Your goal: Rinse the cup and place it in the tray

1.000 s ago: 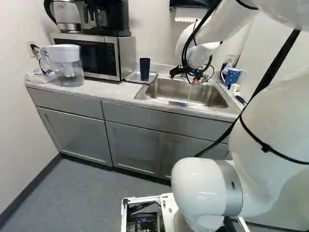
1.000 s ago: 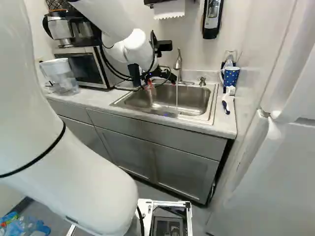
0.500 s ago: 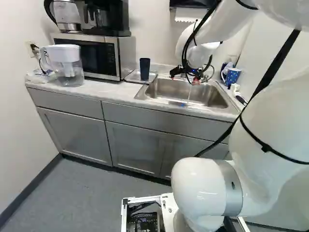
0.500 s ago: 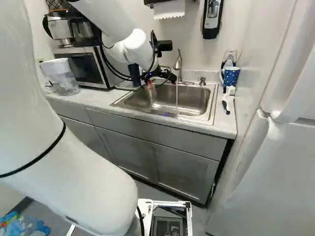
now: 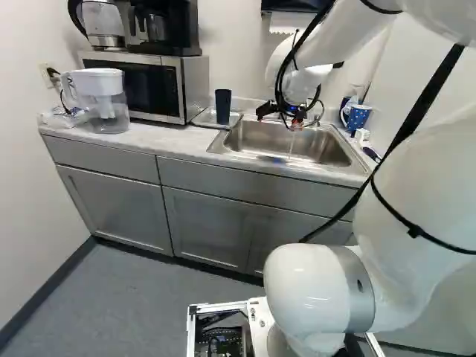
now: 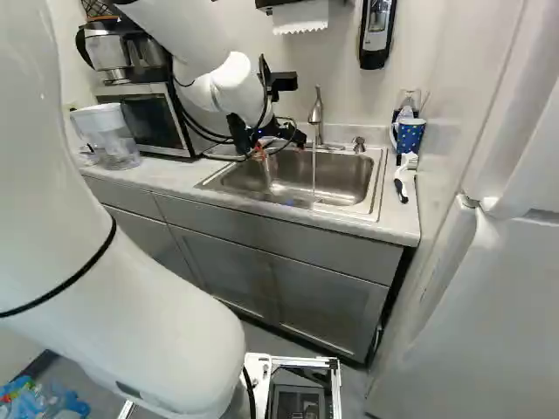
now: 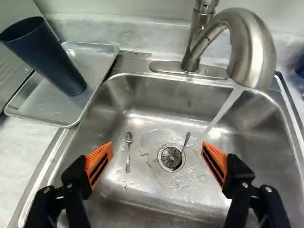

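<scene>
Cup (image 7: 50,61) upright in tray (image 7: 42,102) | jaws (image 6: 259,151) spread wide above sink (image 7: 161,97) (tap (image 7: 256,52) running, mind you)

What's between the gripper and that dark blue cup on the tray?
In the wrist view, from the open gripper towards the cup, there's part of the sink basin, the sink's rim, then the tray's raised edge.
</scene>
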Robot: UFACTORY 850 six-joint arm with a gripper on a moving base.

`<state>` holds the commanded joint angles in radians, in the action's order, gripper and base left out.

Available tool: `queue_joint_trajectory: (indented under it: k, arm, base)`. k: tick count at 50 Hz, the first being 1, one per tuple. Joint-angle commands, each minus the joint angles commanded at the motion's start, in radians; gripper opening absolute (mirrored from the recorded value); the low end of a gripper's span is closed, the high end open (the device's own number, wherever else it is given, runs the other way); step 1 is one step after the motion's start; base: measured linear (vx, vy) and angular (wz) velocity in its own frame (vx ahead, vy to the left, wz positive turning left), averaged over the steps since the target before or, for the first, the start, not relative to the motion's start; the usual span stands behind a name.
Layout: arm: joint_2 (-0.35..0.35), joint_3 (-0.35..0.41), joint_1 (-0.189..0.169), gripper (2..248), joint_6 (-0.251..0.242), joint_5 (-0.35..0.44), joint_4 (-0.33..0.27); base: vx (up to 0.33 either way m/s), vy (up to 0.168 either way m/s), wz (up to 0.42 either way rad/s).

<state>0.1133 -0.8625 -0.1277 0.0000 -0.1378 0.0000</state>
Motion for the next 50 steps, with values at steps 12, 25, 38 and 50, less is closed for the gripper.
queue_joint_trajectory:
  k: [12,25,38,50]
  arm:
    - [-0.001,-0.001,0.041,247,0.000,0.000,0.000]
    - [-0.006,-0.006,0.086,247,0.000,0.000,0.000]
    - [-0.014,-0.013,0.130,247,0.000,0.000,0.000]
    - [-0.024,-0.023,0.171,247,0.000,0.000,0.000]
  base:
    - [0.000,0.000,0.000]
    - [0.000,0.000,0.000]
    - [0.000,0.000,0.000]
    - [0.000,0.000,0.000]
